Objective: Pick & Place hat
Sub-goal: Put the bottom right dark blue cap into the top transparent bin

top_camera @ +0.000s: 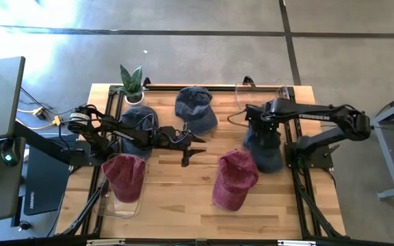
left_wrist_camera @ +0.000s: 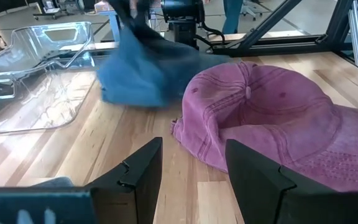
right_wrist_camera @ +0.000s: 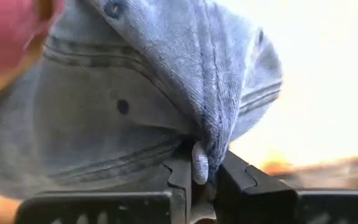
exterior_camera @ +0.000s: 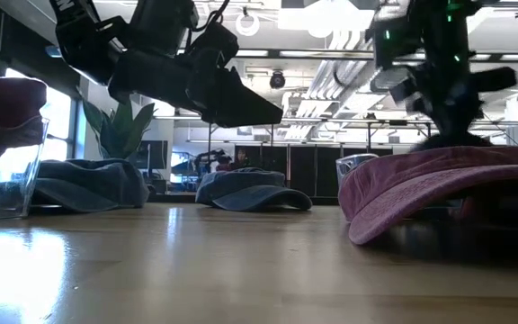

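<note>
A blue denim hat [top_camera: 265, 152] hangs over the table's right, and my right gripper [right_wrist_camera: 202, 165] is shut on it from above [top_camera: 262, 128]. A maroon hat [top_camera: 234, 179] rests brim-down on the wood near the table's middle, close beside the blue one. My left gripper [top_camera: 194, 147] stands open above the table's middle, pointing toward the maroon hat [left_wrist_camera: 272, 118], apart from it. Another maroon hat [top_camera: 123, 174] sits in a clear tray [top_camera: 118, 205] at the near left. Two more blue hats [top_camera: 195, 109] [top_camera: 139, 120] lie at the far side. My right gripper pinches a raised fold of the blue hat's crown [right_wrist_camera: 211, 134] between its two fingers. The fingers point down at it from above. The rest of the hat spreads out below the fingers.
A second clear tray [top_camera: 262, 92] stands at the far right corner. A potted plant [top_camera: 133, 83] stands at the far left. Black frame rails [top_camera: 306, 184] run along the table's sides. Bare wood [top_camera: 176, 198] lies at the near middle.
</note>
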Robot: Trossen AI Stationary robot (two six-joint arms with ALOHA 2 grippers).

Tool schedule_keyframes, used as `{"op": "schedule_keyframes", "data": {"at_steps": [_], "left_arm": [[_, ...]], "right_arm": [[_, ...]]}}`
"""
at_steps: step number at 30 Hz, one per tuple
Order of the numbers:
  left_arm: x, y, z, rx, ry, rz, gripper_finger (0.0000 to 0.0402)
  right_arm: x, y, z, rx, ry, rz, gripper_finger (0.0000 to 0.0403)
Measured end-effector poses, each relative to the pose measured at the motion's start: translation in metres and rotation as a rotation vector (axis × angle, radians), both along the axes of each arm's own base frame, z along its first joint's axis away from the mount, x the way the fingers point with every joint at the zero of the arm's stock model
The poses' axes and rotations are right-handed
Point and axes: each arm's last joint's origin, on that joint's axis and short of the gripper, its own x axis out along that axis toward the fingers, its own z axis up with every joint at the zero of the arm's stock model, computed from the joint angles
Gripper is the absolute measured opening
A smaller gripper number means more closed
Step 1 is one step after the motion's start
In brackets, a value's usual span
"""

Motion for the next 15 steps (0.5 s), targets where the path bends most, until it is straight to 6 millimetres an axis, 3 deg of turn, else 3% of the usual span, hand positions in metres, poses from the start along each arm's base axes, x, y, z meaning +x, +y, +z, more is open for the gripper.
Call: {"op": "schedule_keyframes", "data": {"at_steps": [6, 8, 11, 15], "left_arm": [[0.000, 0.000, 0.000, -0.002, 0.000, 0.000, 0.0170], [0.000, 0.000, 0.000, -0.003, 0.000, 0.000, 0.0170], [0.000, -0.002, 0.000, -0.007, 0.001, -0.005, 0.0170], [0.000, -0.007, 0.000, -0.004, 0.005, -0.021, 0.0170]], "right_arm": [[0.005, 0.012, 0.074, -0.391, -0.141, -0.066, 0.0017], [0.004, 0.022, 0.090, -0.442, -0.199, -0.079, 0.0022], [0.007, 0.040, 0.091, -0.357, -0.262, -0.073, 0.0018], [0.014, 0.067, 0.054, -0.211, -0.261, -0.022, 0.0017]]}}
